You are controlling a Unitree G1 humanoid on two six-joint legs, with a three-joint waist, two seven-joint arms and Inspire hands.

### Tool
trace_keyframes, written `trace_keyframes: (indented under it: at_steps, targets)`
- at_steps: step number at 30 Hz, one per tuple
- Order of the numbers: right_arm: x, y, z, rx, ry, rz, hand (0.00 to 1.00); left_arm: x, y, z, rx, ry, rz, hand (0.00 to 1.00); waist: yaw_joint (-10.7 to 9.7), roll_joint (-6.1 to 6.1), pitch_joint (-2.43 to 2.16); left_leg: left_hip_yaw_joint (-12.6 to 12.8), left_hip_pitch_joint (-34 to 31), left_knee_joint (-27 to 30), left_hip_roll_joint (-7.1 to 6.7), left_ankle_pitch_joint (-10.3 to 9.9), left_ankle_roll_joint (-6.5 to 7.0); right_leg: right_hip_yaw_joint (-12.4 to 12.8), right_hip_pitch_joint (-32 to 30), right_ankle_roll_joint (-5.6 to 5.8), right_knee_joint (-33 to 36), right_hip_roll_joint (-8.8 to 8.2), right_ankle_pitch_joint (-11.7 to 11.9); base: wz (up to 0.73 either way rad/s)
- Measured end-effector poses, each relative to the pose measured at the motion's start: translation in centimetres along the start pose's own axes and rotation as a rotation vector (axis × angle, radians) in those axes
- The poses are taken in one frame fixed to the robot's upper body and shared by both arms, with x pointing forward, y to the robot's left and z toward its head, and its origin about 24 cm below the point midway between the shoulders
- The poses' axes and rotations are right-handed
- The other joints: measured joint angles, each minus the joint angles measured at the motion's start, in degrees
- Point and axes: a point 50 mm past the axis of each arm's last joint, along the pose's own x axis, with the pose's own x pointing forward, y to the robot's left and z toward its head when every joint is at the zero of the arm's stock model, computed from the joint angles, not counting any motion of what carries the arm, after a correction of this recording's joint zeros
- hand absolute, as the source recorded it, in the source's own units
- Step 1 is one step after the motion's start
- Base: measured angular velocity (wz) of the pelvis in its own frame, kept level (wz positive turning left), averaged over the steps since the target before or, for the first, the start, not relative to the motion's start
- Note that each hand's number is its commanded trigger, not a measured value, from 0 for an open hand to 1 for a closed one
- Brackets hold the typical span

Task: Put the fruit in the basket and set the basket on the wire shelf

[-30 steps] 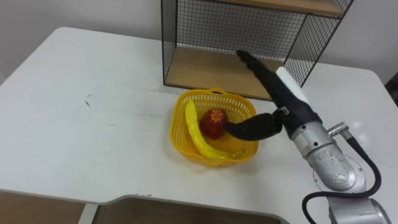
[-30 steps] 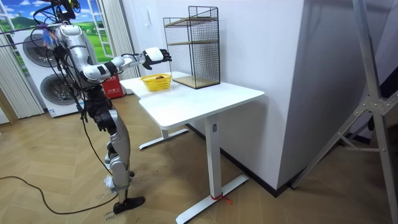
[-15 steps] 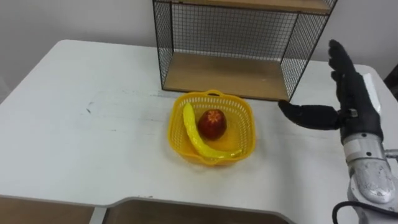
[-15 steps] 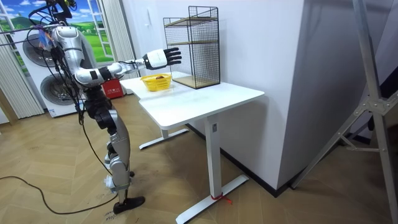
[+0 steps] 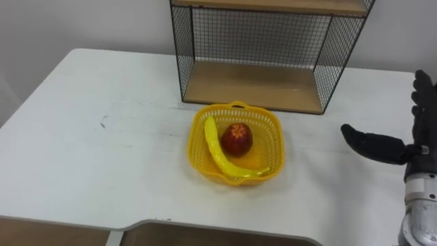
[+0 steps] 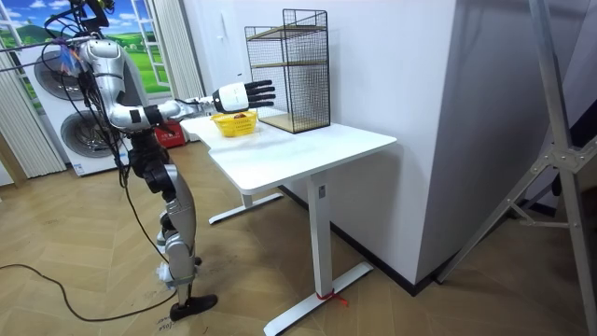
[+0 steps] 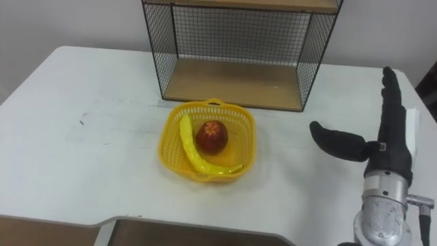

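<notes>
Basket (image 5: pixel 196 147) position governed the coming move: it sat on the table (image 5: pixel 102 137), just in front of the open lower bay of the wire shelf (image 5: pixel 252 85), near its front edge but not touching it. Apple (image 5: pixel 236 139) and banana (image 5: pixel 218 152) lay inside, so you could judge the fruit step complete. The banana's long axis ran near to far along the basket's left wall, its near end curling toward the right. Your right hand (image 7: pixel 390 154) stood well apart to the basket's right, over bare table. Its fingers were straight and pointed away from the robot, its thumb was spread toward the basket, and it grasped nothing. The basket therefore lay to the left of that hand, at about the same depth, with its right rim the nearest edge. By this reading, you needed a leftward reach to that rim. The carry would then run straight away from the robot, since the bay lay directly behind the basket.
</notes>
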Motion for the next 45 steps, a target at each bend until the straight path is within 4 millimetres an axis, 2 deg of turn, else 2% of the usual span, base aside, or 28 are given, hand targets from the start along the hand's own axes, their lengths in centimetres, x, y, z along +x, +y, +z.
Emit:
trace_keyframes:
  at_steps: [3, 5, 8, 13, 17, 19, 25, 27, 28, 30, 34, 37, 45]
  targets:
    - [-0.3, -0.2, -0.4, -0.005, 0.017, 0.0, 0.0, -0.1, 0.5, 2.8, -0.11, -0.091, 0.103, 0.0, 0.17, -0.07, -0.07, 0.22, 0.12, -0.33, -0.02, 0.06, -0.02, 0.25, -0.29, 0.07, -0.04, 0.0, -0.08, -0.04]
    - [-0.4, -0.6, -0.7, -0.001, 0.03, -0.013, 0.0, -0.3, 1.1, 5.1, -0.201, -0.157, 0.168, 0.0, 1.03, 0.0, 0.01, 1.07, 0.84, -0.41, -0.02, 0.06, -0.02, 0.96, -0.36, 0.07, -0.12, 0.0, -0.19, -0.15]
    - [-0.4, -0.7, -0.7, 0.004, 0.032, -0.018, 0.0, -0.9, 1.8, 7.8, -0.298, -0.25, 0.224, 0.0, 0.85, -0.15, 0.05, 0.73, 0.81, -0.35, -0.07, 0.05, -0.02, 0.89, -0.3, 0.08, -0.34, -0.03, -0.2, -0.02]
    - [-0.4, -0.7, -0.8, 0.0, 0.038, -0.013, 0.0, -2.0, 1.6, 9.9, -0.352, -0.344, 0.223, 0.0, 0.8, 0.27, 0.11, 0.63, 0.57, -0.31, -0.12, 0.05, -0.02, 0.78, 0.05, 0.06, -0.78, -0.02, -0.19, 0.01]
    - [-0.4, -0.5, -0.8, -0.005, 0.036, 0.01, 0.0, -3.2, 1.0, 11.6, -0.393, -0.428, 0.142, 0.0, 0.28, 0.22, 0.17, 0.48, 0.38, -0.32, -0.14, 0.05, -0.01, 0.64, 0.37, 0.07, -0.78, -0.02, -0.2, 0.0]
    - [-0.4, -0.4, -1.0, 0.009, 0.042, 0.016, 0.0, -3.5, 0.3, 11.7, -0.372, -0.448, 0.082, 0.0, -0.18, 0.32, 0.33, -0.21, 0.38, -0.18, -0.24, 0.05, -0.01, 0.1, 0.71, 0.07, -0.8, -0.06, -0.2, 0.1]
    - [-0.5, 0.0, -1.7, 0.067, 0.086, 0.07, 0.0, -5.0, -2.8, 11.5, -0.331, -0.454, -0.179, 0.0, -0.41, 0.67, 0.72, -0.2, 0.77, -0.3, -0.24, 0.05, -0.01, 0.11, 0.7, 0.13, -0.96, -0.06, -0.25, 0.01]
    - [-0.6, 0.4, -1.9, 0.099, 0.1, 0.102, 0.0, -5.5, -3.7, 11.3, -0.319, -0.448, -0.273, 0.0, -0.3, 0.5, 0.73, -0.19, 0.71, -0.3, -0.24, 0.05, -0.01, 0.12, 0.82, 0.12, -0.96, -0.06, -0.27, 0.0]
    - [-0.7, 0.7, -1.9, 0.111, 0.104, 0.124, 0.0, -6.0, -4.4, 11.2, -0.318, -0.438, -0.336, 0.0, -0.62, 0.5, 0.95, -0.19, 0.71, -0.3, -0.24, 0.06, -0.01, 0.17, 0.86, 0.12, -0.95, -0.06, -0.27, 0.0]
    - [-0.8, 1.3, -1.9, 0.134, 0.111, 0.168, 0.0, -6.6, -5.3, 11.1, -0.328, -0.418, -0.428, 0.0, -0.96, 0.42, 1.05, -0.15, 0.74, -0.27, -0.24, 0.06, -0.01, 0.17, 0.85, 0.12, -0.93, -0.06, -0.26, 0.0]
    - [-1.1, 2.0, -2.0, 0.219, 0.132, 0.22, 0.0, -7.8, -6.8, 11.2, -0.335, -0.415, -0.613, 0.0, -1.85, -0.38, 1.52, -0.21, 0.72, -0.21, -0.23, 0.06, -0.01, 0.02, 0.86, 0.12, -1.0, -0.06, -0.26, 0.0]
    - [-1.4, 2.7, -2.3, 0.295, 0.161, 0.265, 0.0, -8.8, -7.9, 11.2, -0.337, -0.408, -0.755, 0.0, -1.93, -0.87, 1.41, -0.15, 0.78, -0.19, -0.24, 0.06, -0.01, 0.13, 0.84, 0.11, -0.94, -0.06, -0.26, 0.0]
    - [-1.6, 3.2, -2.3, 0.416, 0.181, 0.31, 0.0, -11.1, -9.8, 10.1, -0.352, -0.331, -1.031, 0.0, -2.29, -0.88, 1.37, 0.08, 0.76, -0.13, -0.22, 0.06, -0.01, 0.39, 0.62, 0.09, -0.75, -0.05, -0.24, -0.02]
